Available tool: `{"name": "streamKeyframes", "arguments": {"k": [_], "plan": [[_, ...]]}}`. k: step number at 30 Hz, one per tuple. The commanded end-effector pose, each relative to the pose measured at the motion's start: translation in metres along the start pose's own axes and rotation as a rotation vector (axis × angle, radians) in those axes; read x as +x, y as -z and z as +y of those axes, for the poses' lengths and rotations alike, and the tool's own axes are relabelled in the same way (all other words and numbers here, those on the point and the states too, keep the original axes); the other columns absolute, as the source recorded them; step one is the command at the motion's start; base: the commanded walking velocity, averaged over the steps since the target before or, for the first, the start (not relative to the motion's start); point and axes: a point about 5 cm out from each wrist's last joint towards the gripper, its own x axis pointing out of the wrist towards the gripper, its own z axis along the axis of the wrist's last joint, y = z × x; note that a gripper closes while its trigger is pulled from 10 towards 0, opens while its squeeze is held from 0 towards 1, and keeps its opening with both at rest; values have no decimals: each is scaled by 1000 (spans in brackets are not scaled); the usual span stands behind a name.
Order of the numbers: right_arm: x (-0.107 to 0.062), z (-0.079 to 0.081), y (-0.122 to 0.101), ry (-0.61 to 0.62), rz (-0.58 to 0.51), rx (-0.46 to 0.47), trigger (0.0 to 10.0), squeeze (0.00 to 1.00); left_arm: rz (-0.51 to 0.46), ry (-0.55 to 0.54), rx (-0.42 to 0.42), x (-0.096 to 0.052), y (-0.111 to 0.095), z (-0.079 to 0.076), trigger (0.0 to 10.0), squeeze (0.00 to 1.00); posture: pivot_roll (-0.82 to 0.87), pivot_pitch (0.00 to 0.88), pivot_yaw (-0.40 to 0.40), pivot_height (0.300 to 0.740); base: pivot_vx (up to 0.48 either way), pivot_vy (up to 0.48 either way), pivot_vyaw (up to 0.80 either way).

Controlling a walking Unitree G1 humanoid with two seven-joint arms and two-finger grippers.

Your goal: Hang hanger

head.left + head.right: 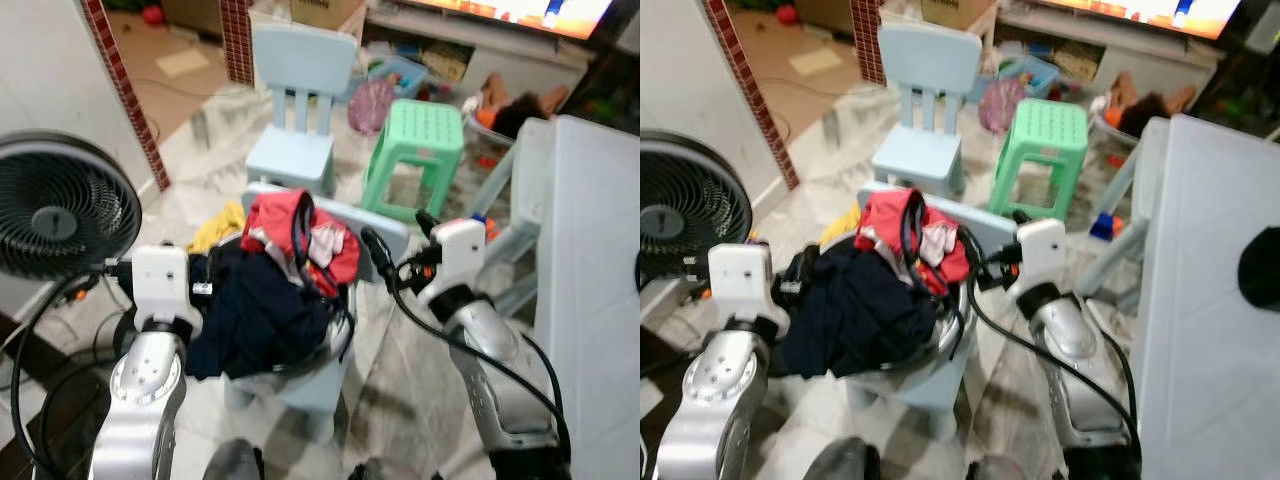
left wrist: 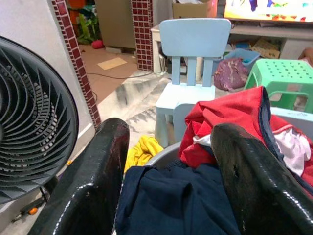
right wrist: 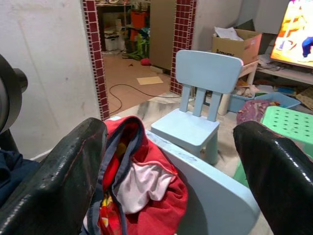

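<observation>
Head view: laundry pile (image 1: 270,290) heaped on a pale blue chair (image 1: 310,385); left gripper (image 1: 200,290) and right gripper (image 1: 385,262) flank it, likely lining up a reach. No hanger discernible; a dark loop on the red garment (image 1: 300,240) is its trim.

Left wrist: fingers (image 2: 88,186) spread before the navy cloth (image 2: 181,200).

Right wrist: fingers (image 3: 58,181) spread. Beyond the pile: fan (image 1: 60,205), green stool (image 1: 420,150).

Navy cloth trim looped amid heaped clothes; partly buried
</observation>
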Motion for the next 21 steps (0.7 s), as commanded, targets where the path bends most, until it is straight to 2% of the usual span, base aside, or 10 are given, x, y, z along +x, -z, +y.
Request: {"name": "streamKeyframes", "arguments": {"k": [1, 7, 11, 13, 17, 18, 21], "plan": [[-3, -5, -1, 17, -7, -7, 10000, 0, 0, 16, -11, -2, 1, -4, 10000, 0, 106, 74, -61, 740, 0, 0, 0], [0, -7, -3, 20, -11, -12, 10000, 0, 9, 6, 4, 1, 1, -3, 10000, 0, 105, 83, -67, 740, 0, 0, 0], [-3, -9, -1, 34, 1, -20, 10000, 0, 85, 45, 5, 6, 7, 1, 10000, 0, 102, 95, -72, 740, 0, 0, 0], [-7, -10, -1, 39, 11, -22, 10000, 0, 172, 83, 45, 12, 16, 8, 10000, 0, 88, 106, -77, 740, 0, 0, 0], [-18, -10, -3, 49, 30, -34, 10000, 0, 202, 166, 130, 14, 21, 20, 10000, 0, 44, 130, -80, 740, 0, 0, 0], [-24, -11, -3, 62, 43, -37, 10000, 0, 248, 200, 165, 17, 27, 26, 10000, 0, 31, 145, -83, 740, 0, 0, 0], [-34, -13, -2, 78, 71, -39, 10000, 0, 276, 206, 175, 25, 29, 35, 10000, 0, -7, 176, -88, 740, 0, 0, 0]]}}
